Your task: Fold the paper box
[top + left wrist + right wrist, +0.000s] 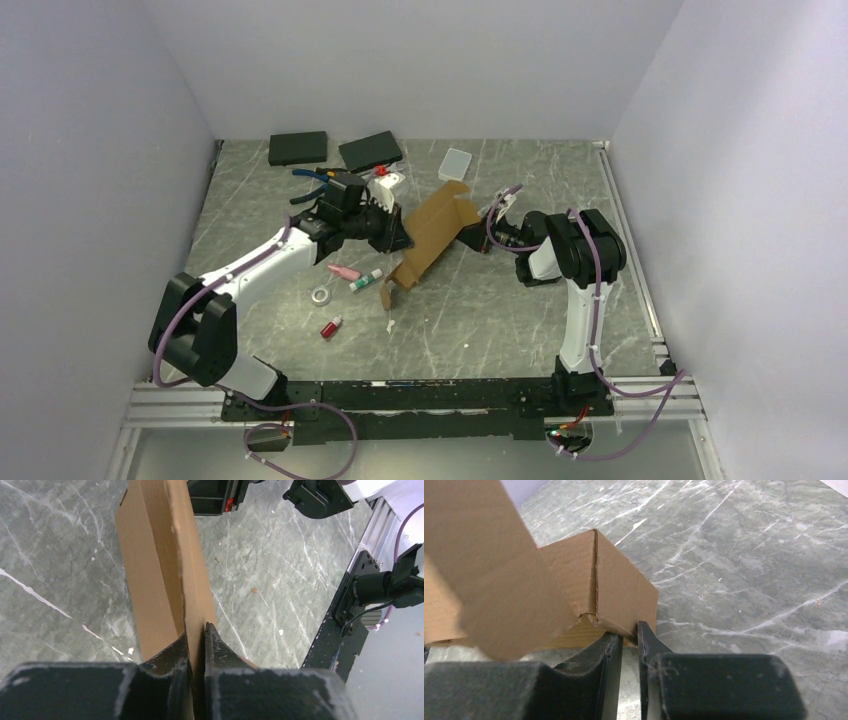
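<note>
Here the paper box (432, 232) runs diagonally, near-left to far-right

Black box (298, 148), second black box (370, 150), translucent case (454, 163) far; tape roll (321, 295), red bottle (331, 326) nearer.

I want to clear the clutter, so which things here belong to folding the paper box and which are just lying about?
In the job: paper box, left fingers and right fingers on it.
Lying about: black boxes, translucent case, tape roll, red bottle.

Left gripper (196, 632) clamped — right gripper (628, 630) narrowed.
</note>
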You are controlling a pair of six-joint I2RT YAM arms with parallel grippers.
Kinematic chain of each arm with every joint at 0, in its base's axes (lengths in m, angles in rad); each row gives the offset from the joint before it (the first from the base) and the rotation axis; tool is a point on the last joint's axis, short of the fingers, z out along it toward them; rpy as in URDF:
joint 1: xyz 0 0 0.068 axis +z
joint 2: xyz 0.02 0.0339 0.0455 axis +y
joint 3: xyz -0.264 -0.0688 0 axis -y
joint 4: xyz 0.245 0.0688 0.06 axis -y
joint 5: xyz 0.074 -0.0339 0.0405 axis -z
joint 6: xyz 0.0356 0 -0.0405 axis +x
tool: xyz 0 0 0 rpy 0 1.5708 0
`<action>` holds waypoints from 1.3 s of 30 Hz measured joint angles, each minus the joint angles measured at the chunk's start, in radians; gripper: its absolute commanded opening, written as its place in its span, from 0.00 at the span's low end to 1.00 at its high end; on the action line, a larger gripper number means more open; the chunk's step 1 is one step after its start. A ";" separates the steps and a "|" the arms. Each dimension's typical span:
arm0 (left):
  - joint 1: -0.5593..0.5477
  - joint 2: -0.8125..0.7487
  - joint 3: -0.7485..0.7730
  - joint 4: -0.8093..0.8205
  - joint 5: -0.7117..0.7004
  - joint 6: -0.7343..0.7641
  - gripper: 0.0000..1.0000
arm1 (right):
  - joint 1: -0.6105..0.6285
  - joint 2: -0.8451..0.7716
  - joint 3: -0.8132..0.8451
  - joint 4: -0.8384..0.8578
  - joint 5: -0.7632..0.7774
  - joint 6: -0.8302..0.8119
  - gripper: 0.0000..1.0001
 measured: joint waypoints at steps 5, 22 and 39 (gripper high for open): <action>0.010 -0.017 0.000 -0.013 -0.003 -0.022 0.48 | 0.002 -0.030 -0.001 -0.034 -0.012 -0.023 0.00; 0.036 -0.347 -0.060 -0.026 -0.154 -0.071 1.00 | 0.007 -0.389 0.050 -0.784 -0.047 -0.426 0.00; 0.036 -0.670 -0.185 -0.087 -0.306 -0.172 1.00 | 0.008 -0.522 0.443 -1.846 0.131 -0.849 0.00</action>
